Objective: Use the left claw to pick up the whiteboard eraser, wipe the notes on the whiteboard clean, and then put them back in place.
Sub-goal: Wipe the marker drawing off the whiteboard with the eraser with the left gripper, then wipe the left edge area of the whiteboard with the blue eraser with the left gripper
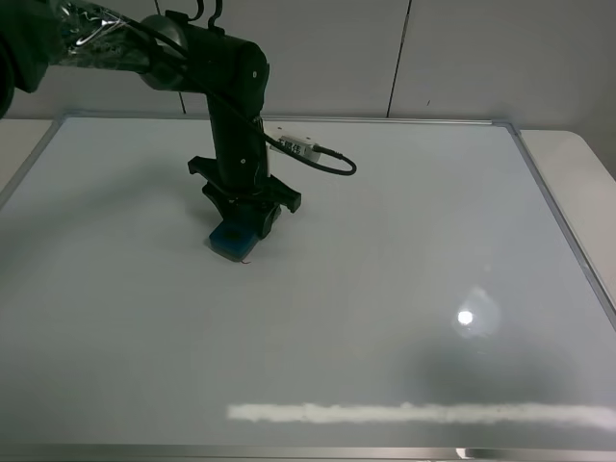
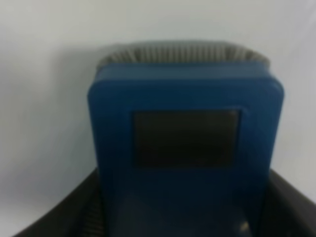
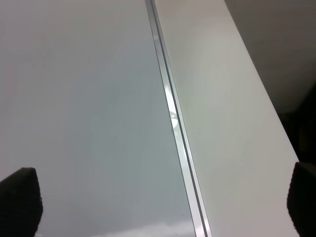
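Two black fingers of the left claw are clamping the small teal-blue rectangular whiteboard eraser by its sides and holding it flat on the large glossy white whiteboard, left of the board's middle. The claw's white labelled block and looping black cable are sitting just behind it. Well apart, the right gripper is hovering with its fingertips spread wide over the board's thin silver frame and the white tabletop beside it.
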{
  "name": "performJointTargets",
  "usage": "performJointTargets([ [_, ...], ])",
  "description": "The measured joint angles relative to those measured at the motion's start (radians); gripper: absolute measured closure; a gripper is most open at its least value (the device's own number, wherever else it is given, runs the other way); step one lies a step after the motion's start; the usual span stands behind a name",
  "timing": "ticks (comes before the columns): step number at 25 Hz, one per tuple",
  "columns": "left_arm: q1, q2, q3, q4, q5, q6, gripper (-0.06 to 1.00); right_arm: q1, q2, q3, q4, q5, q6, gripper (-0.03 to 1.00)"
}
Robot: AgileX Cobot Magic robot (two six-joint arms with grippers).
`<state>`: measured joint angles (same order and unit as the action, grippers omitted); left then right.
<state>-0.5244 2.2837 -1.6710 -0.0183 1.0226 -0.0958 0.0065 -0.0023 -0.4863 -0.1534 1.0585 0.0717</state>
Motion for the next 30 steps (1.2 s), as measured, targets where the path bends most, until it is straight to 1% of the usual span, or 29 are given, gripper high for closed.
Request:
performJointTargets([
  [2,0.002,-0.042,0.085,-0.021,-0.081,0.0,0.39,0.0,0.0,0.0,0.0,0.0,0.0,-0.02],
  [5,-0.003,-0.105,0.203,-0.044,-0.161,0.001,0.39,0.0,0.0,0.0,0.0,0.0,0.0,-0.02],
  [9,-0.036,-0.18,0.35,-0.092,-0.224,0.005,0.39,0.0,0.0,0.0,0.0,0.0,0.0,-0.02],
  [12,-0.087,-0.217,0.422,-0.116,-0.222,0.008,0.39,0.0,0.0,0.0,0.0,0.0,0.0,-0.02],
  [16,-0.16,-0.232,0.445,-0.142,-0.192,0.011,0.4,0.0,0.0,0.0,0.0,0.0,0.0,-0.02],
  [19,-0.172,-0.234,0.448,-0.152,-0.185,0.015,0.4,0.0,0.0,0.0,0.0,0.0,0.0,-0.02],
  [22,-0.14,-0.246,0.448,-0.15,-0.159,0.016,0.4,0.0,0.0,0.0,0.0,0.0,0.0,-0.02],
  [25,-0.076,-0.282,0.448,-0.149,-0.125,0.016,0.4,0.0,0.0,0.0,0.0,0.0,0.0,-0.02],
  [28,0.011,-0.365,0.448,-0.136,-0.113,0.016,0.4,0.0,0.0,0.0,0.0,0.0,0.0,-0.02],
  [30,0.07,-0.425,0.448,-0.106,-0.112,0.014,0.4,0.0,0.0,0.0,0.0,0.0,0.0,-0.02],
])
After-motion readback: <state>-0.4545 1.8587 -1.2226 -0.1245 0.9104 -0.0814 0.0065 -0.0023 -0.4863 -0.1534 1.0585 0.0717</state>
